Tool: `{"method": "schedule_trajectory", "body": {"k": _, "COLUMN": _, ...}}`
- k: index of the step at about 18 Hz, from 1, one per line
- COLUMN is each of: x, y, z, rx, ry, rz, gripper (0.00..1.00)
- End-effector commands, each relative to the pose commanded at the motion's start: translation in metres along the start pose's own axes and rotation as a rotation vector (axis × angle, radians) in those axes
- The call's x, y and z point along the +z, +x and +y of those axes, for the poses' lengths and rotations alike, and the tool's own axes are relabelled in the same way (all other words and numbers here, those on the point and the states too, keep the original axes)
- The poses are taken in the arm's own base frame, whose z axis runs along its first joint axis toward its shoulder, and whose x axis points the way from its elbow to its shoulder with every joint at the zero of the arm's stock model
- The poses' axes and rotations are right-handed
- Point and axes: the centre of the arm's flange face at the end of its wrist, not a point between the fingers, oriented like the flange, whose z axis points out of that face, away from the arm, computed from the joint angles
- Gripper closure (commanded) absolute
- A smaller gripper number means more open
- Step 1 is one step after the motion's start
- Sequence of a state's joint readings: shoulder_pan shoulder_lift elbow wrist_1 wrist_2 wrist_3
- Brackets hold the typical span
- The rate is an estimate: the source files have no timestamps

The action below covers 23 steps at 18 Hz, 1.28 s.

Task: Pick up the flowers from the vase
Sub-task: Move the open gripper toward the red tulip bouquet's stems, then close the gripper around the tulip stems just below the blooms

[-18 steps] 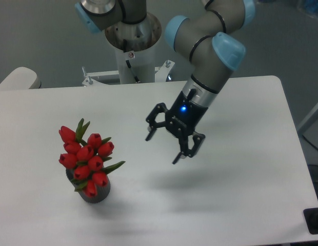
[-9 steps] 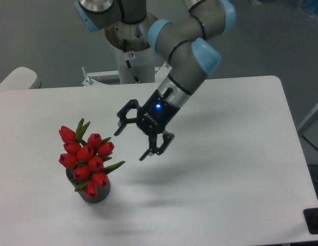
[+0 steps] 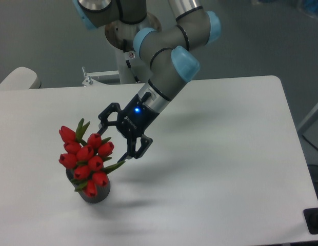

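Pincer (image 3: 117,138), black and two-fingered, has swept leftward across the white table (image 3: 225,169), jaws spread, to the bunch of red tulip flowers (image 3: 86,159)'s two o'clock, ready to close on them.

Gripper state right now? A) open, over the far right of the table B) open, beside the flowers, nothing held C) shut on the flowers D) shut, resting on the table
B: the gripper has its fingers spread just right of the flowers, which sit in the vase.
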<state>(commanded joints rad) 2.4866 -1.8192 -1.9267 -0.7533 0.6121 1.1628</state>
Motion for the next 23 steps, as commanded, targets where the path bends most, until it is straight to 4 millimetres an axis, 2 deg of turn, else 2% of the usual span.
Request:
{"method": "schedule_trajectory", "body": {"k": 6, "x": 0.011, "y": -0.007, "z": -0.01, "rx": 0.002, "ry": 0.004, "rz": 0.011, "gripper": 0.0}}
{"method": "schedule_trajectory", "body": {"k": 9, "x": 0.007, "y": -0.007, "z": -0.015, "rx": -0.018, "ry": 0.016, "rz": 0.009, "gripper": 0.0}}
{"method": "schedule_trajectory", "body": {"k": 13, "x": 0.015, "y": -0.008, "z": -0.015, "rx": -0.024, "ry": 0.041, "rz": 0.036, "gripper": 0.0}}
{"method": "schedule_trajectory", "body": {"k": 15, "x": 0.028, "y": -0.004, "z": -0.016, "rx": -0.021, "ry": 0.044, "rz": 0.061, "gripper": 0.0}}
{"method": "schedule_trajectory", "body": {"k": 23, "x": 0.035, "y": 0.0, "z": -0.019, "rx": -0.007, "ry": 0.048, "rz": 0.075, "gripper": 0.0}}
